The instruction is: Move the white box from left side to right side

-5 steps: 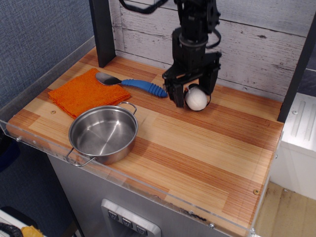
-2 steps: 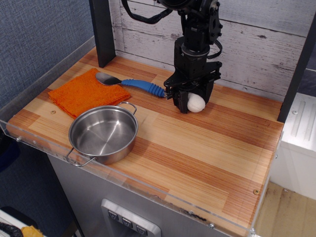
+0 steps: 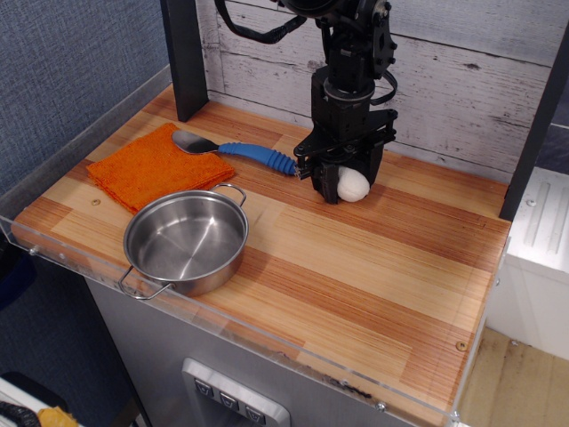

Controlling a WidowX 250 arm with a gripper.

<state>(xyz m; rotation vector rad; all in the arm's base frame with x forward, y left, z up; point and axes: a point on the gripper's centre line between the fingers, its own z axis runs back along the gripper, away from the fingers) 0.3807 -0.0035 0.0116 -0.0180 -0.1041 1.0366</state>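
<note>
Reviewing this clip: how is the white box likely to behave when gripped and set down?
The white box looks rounded and egg-like, so it may roll once set down on the flat wooden table. Its smooth curved sides could slip between the gripper fingers. It looks small, so probably light.

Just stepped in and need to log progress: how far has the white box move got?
Done: the pincer has come down around the white box, jaws closed against it. In hand: the grasp, near the table's back middle. Left: lifting and carrying it right; that side's bare wood holds nothing yet.
</note>
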